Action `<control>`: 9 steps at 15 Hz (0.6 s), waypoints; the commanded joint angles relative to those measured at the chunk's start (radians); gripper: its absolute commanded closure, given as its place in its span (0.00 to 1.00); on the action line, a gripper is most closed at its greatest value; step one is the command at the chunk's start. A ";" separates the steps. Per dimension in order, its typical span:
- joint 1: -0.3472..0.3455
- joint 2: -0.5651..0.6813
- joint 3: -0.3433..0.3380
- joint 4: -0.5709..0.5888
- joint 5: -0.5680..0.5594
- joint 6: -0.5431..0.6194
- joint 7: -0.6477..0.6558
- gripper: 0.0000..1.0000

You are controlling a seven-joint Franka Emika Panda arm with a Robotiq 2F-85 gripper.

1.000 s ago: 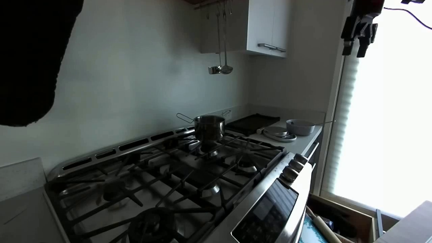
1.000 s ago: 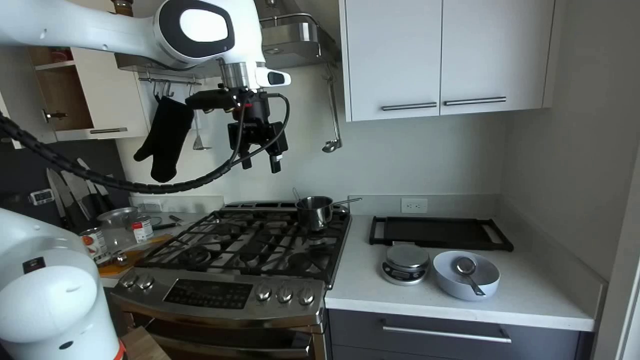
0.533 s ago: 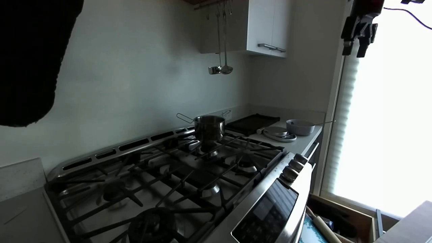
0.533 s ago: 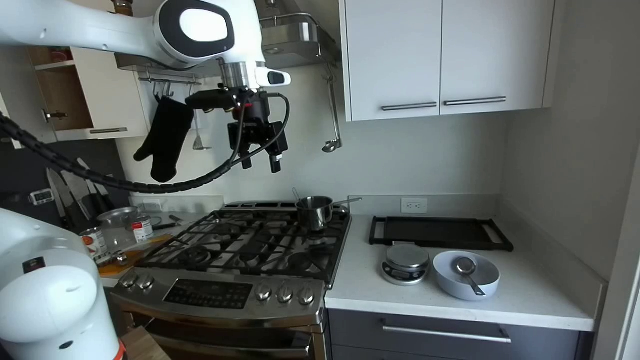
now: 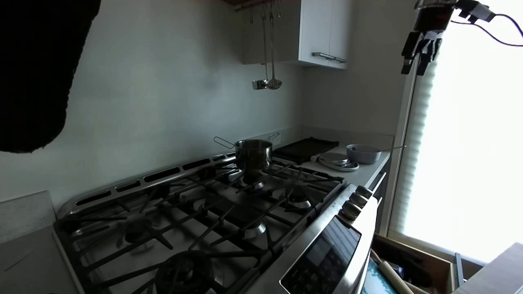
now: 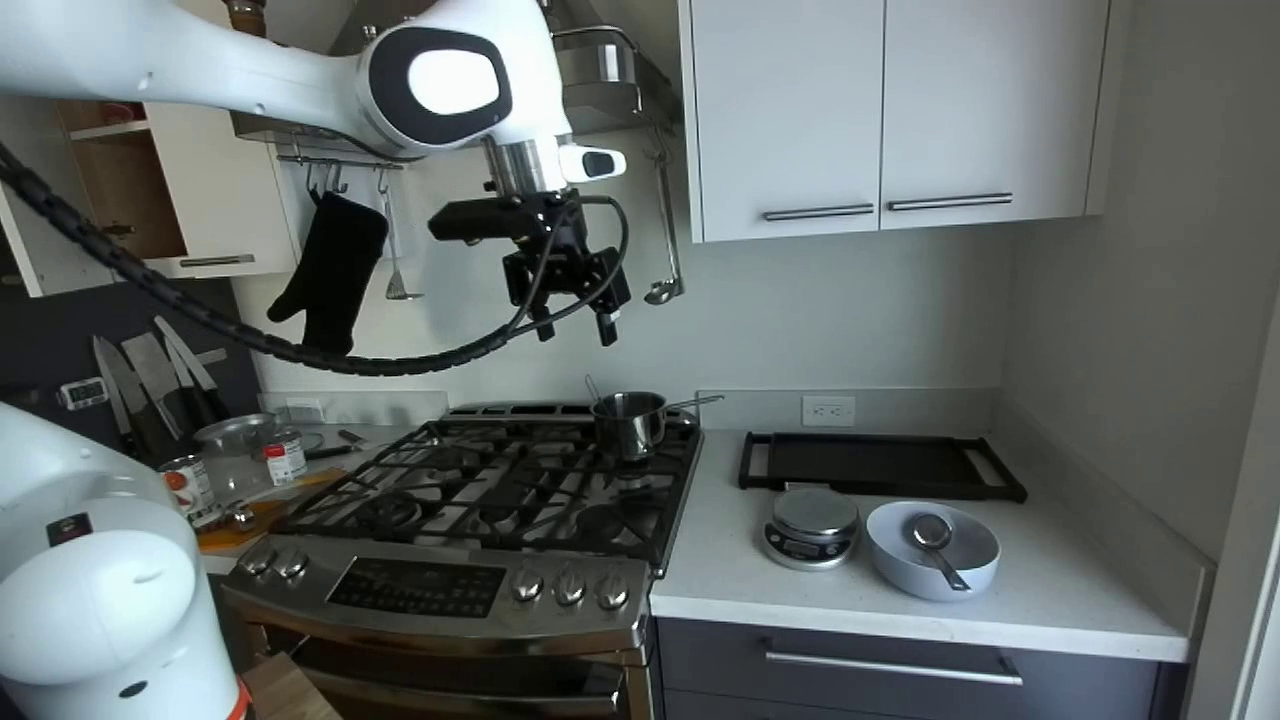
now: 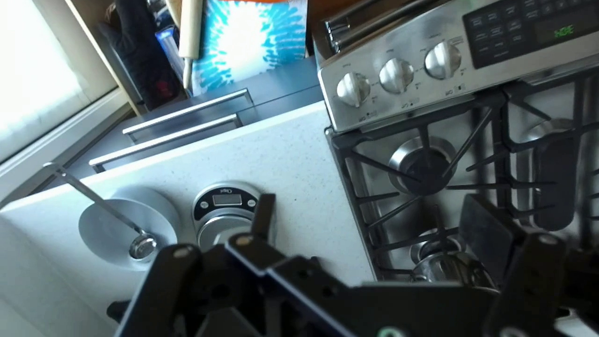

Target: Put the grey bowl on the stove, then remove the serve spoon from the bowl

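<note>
Fetching seems the step: jaws parted, empty, I must slant my gripper (image 6: 577, 333) toward the grey bowl (image 6: 908, 568) below them.

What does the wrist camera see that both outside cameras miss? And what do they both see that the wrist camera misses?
Only the wrist view shows a glowing green readout on the stove.

Only the exterior views, both of them, show white upper cupboards and hanging metal tools.

All three share the grey bowl with the spoon in it, the counter, the kitchen scale, the steel pot and the open gripper.
</note>
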 commanded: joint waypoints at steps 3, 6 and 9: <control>0.028 0.289 -0.129 0.148 0.088 0.133 -0.245 0.00; 0.008 0.439 -0.169 0.247 0.184 0.169 -0.440 0.00; -0.047 0.568 -0.170 0.343 0.290 0.185 -0.591 0.00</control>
